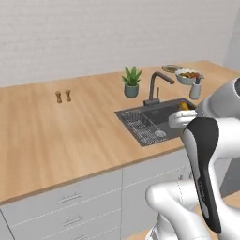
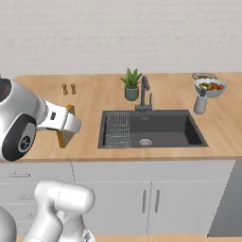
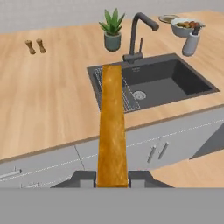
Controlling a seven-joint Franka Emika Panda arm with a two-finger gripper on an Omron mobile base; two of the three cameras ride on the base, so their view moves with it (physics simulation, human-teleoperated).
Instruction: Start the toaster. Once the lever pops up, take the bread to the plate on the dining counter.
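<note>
the gripper is clenched on the bread, which stands edge-on between the two finger tips in the hand view, its golden-brown crust running up the middle of the picture. in the right base view the bread shows as a tan slab sticking out below the white hand, held in the air over the near part of the counter, left of the sink. the slice looks light and fairly stiff once toasted, so i judge it carries easily, but it is brittle: a hard squeeze could crack or crumble it, and the dry crust gives little friction. the jaws hold it by its flat faces near one end, which leaves most of the slice hanging free; a grip nearer the middle would be steadier, though the present hold seems adequate for so light a thing. the plate on the dining counter is not in view. i judge that the slice should be swung gently, kept level with no jerks, and let go only low over the plate.
</note>
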